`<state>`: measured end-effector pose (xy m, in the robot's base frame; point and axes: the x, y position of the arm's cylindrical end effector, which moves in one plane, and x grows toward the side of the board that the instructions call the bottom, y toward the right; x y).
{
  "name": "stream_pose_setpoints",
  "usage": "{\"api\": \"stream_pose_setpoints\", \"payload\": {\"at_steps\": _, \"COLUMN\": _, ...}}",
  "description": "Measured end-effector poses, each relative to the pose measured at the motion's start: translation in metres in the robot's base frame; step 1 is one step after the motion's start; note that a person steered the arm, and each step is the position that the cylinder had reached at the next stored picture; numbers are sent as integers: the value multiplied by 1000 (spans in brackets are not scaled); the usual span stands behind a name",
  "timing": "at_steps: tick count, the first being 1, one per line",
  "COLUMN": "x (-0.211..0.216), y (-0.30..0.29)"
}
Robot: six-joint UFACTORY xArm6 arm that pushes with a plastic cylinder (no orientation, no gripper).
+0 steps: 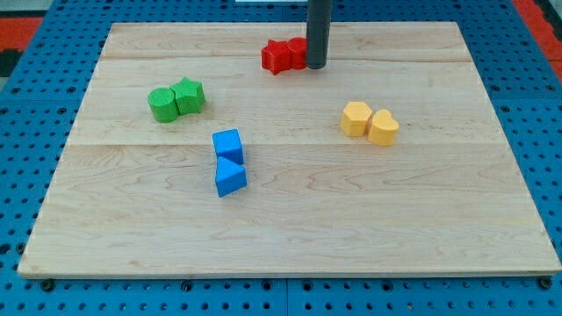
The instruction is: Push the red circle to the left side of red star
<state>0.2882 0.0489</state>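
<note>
The red star (pixel 275 56) sits near the view's top, centre of the wooden board (pixel 290 254). The red circle (pixel 296 52) is pressed against the star's right side and partly hidden by the rod. My tip (pixel 316 66) touches the circle's right edge. The dark rod rises from there out of the view's top.
Two green blocks (pixel 176 99) sit together at the view's left. Two blue blocks (pixel 229 161) sit together near the centre. A yellow hexagon (pixel 356 118) and a yellow heart (pixel 384 127) sit at the right. Blue pegboard surrounds the board.
</note>
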Motion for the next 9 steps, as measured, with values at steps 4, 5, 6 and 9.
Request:
{"api": "stream_pose_setpoints", "payload": {"at_steps": 4, "x": -95, "y": -62}}
{"api": "stream_pose_setpoints", "payload": {"at_steps": 5, "x": -94, "y": -94}}
{"api": "stream_pose_setpoints", "payload": {"at_steps": 6, "x": -95, "y": -121}}
{"api": "stream_pose_setpoints", "payload": {"at_steps": 9, "x": -7, "y": -161}}
